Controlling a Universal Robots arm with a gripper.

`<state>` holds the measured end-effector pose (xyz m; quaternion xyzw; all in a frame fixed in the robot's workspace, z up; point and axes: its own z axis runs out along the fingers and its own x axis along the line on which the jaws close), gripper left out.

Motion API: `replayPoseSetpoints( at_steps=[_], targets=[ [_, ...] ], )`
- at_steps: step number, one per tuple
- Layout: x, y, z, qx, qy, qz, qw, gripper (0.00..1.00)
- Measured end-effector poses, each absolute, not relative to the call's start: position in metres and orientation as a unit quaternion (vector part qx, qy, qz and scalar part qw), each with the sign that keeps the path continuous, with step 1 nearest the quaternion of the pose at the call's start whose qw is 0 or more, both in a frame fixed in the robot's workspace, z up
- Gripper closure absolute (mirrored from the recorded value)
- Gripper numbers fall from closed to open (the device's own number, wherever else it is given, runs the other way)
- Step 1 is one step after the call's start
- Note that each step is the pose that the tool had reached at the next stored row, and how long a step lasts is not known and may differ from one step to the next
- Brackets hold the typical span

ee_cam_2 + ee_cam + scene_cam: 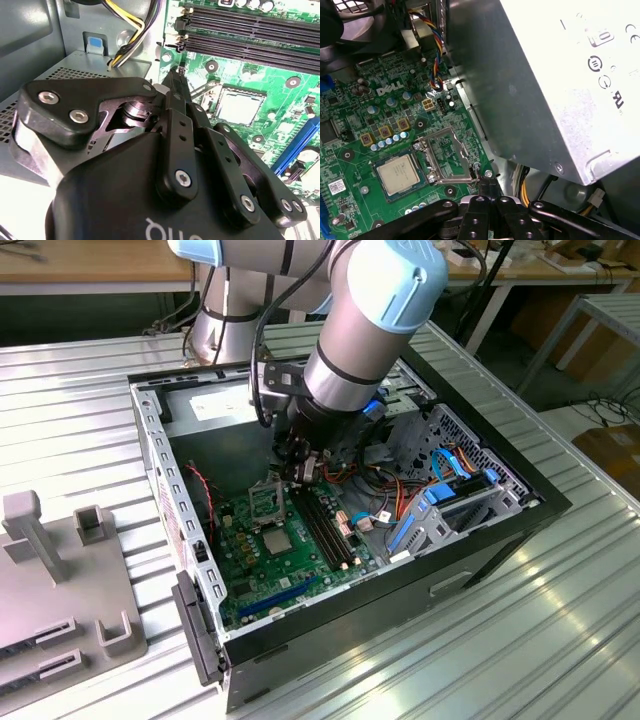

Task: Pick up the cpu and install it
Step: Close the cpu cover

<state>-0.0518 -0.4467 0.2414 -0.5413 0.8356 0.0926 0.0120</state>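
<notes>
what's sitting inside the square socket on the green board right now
The small flat silvery-grey square cpu lies in the metal-framed socket, whose retention frame is flipped open beside it. The contacts beneath the cpu are covered.

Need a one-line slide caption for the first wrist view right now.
Claw closed at the open socket frame, beside the cpu seated in the green board, with the power supply alongside.

Ribbed silvery metal desk (90, 390), open black computer case (480, 550) lying on it, grey fixture block (60, 590) with upright posts at the exterior view's left
</notes>
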Motion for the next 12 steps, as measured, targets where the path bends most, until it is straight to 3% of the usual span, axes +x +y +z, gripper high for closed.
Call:
replayPoseSetpoints(
  at_steps=[6,12],
  targets=[
    [-0.0518,-0.4468,0.2423,-0.541,0.837,0.077,0.002,0.89],
    [-0.0518,-0.4468,0.2453,-0.541,0.838,0.073,-0.001,0.89]
  ],
)
